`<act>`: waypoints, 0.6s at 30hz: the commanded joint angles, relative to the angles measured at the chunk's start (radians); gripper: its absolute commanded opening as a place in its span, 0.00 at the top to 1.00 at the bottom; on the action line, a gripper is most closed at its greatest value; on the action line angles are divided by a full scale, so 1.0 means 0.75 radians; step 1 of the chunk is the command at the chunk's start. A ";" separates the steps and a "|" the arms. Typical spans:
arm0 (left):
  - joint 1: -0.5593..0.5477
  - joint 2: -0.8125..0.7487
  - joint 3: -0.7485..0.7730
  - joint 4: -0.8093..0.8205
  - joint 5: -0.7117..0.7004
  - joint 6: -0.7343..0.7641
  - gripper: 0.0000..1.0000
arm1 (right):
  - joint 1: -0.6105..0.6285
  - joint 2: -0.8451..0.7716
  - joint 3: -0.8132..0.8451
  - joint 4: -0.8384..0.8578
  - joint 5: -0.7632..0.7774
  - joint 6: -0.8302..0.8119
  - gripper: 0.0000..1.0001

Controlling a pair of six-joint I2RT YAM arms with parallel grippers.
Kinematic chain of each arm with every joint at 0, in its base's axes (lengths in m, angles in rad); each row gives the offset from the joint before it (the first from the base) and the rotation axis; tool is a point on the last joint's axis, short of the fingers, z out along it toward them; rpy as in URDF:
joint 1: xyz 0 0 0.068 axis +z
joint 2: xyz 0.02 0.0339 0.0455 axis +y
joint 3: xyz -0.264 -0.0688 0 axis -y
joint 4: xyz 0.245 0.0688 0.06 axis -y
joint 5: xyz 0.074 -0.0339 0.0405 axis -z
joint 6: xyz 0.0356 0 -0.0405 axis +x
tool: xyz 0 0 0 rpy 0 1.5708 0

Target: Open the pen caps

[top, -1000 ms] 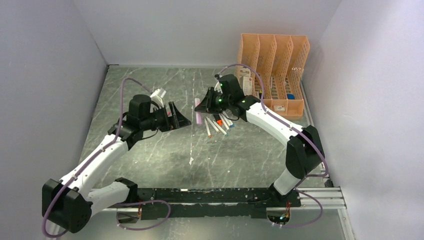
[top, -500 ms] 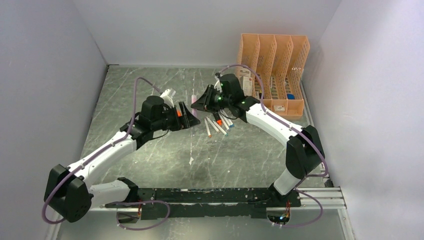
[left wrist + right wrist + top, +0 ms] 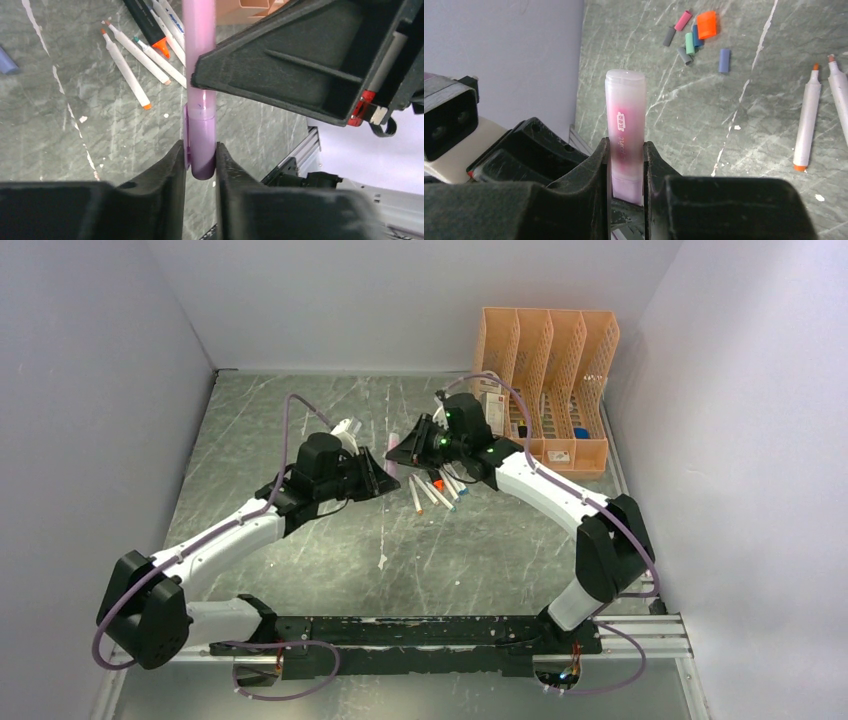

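Observation:
A pink-purple highlighter [image 3: 625,115] is held above the table between both arms. My right gripper [image 3: 626,150] is shut on its barrel. My left gripper [image 3: 200,150] is closing on the purple pen cap [image 3: 201,159] at its end. In the top view the left gripper [image 3: 374,473] and the right gripper [image 3: 400,452] almost touch. Several pens [image 3: 131,59] with white barrels and a black marker [image 3: 146,24] lie on the table; their tips are bare. Loose pen caps [image 3: 706,24] in orange, pink, teal, blue and grey lie in a cluster.
An orange file rack [image 3: 546,380] stands at the back right, just behind the right arm. The pens [image 3: 435,490] lie under and just right of the grippers. Grey walls close in the marbled table [image 3: 300,570] on three sides.
My left arm has swung right up to the right gripper, and its jaws are closing from wide open onto the highlighter's purple cap. The right gripper has barely moved.

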 commanded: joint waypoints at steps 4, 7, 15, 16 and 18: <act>-0.008 0.044 0.022 0.126 -0.022 0.008 0.79 | 0.003 -0.082 -0.047 0.035 -0.034 0.022 1.00; -0.009 0.045 0.025 0.120 -0.025 0.013 0.63 | 0.004 -0.095 -0.066 0.035 -0.028 0.022 1.00; -0.021 0.053 0.042 0.095 -0.062 0.037 0.47 | 0.003 -0.093 -0.086 0.065 -0.045 0.036 1.00; -0.021 0.052 0.041 0.099 -0.065 0.038 0.48 | 0.003 -0.094 -0.086 0.064 -0.045 0.036 1.00; -0.026 0.053 0.037 0.105 -0.070 0.039 0.51 | 0.003 -0.094 -0.086 0.063 -0.043 0.036 1.00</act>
